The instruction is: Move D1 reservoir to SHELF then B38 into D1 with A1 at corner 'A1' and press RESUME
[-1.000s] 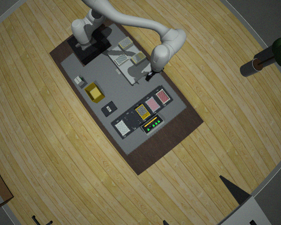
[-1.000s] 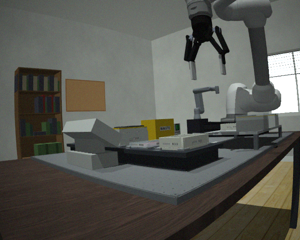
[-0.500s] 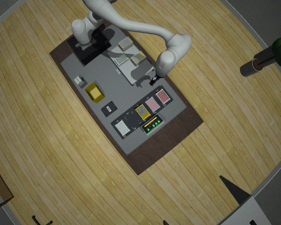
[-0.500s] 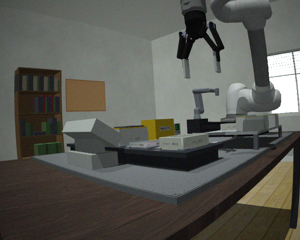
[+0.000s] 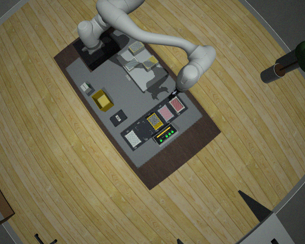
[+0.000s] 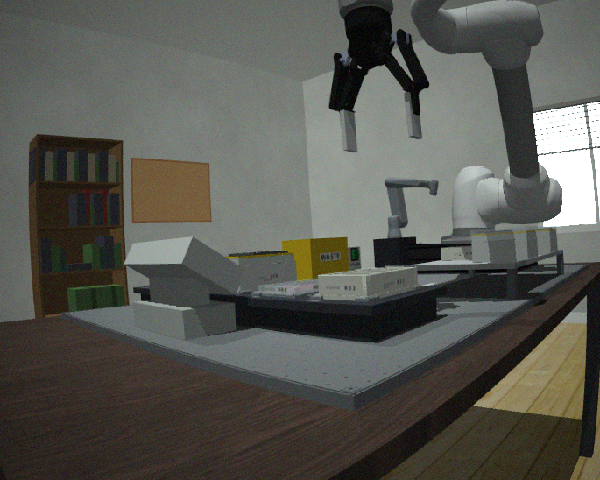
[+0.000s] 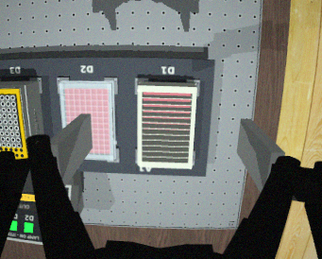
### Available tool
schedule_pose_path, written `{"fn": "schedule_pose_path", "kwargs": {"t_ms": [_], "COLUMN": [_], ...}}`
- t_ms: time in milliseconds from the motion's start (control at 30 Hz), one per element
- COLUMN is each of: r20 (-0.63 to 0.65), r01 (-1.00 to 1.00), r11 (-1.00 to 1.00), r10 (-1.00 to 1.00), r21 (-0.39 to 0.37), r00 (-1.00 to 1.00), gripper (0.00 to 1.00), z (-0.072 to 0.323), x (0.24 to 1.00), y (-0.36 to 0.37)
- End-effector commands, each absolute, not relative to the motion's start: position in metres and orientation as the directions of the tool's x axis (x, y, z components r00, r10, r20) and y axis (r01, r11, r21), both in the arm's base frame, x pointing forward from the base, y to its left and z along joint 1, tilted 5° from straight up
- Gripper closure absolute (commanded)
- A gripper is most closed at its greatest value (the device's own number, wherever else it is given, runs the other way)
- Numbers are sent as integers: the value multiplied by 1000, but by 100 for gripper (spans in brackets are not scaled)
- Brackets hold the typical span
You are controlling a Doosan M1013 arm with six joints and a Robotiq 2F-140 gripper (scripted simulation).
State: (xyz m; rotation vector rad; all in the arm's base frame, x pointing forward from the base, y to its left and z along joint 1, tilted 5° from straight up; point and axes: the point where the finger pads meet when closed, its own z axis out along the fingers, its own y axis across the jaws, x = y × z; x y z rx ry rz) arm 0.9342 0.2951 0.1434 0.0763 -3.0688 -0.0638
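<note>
The reservoir R33, cream-rimmed with dark striped troughs, sits flat inside the D1 brackets at the end of the deck row. In the exterior view it is the cream box marked R33. My gripper is open and empty, high above the deck. In the wrist view the reservoir lies between and ahead of my two fingers. From above, my gripper hangs over the shelf-side edge of D1. The SHELF holds three labware items; I cannot read which one is B38.
The pink plate in D2 lies right beside D1, then the yellow tip rack in D3, empty D4 and the white plate in D5. The panel, RG nest, yellow waste bin and RESUME post stand further off.
</note>
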Motion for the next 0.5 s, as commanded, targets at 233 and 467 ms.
{"fn": "schedule_pose_path", "kwargs": {"t_ms": [233, 467], "r20": [70, 70], "r01": [-48, -48], "r11": [998, 998], "r10": [-51, -51], "r21": [43, 43], "r00": [-996, -996], "gripper": [23, 23], "z": [140, 139], "x": [987, 989], "y": [298, 298]}}
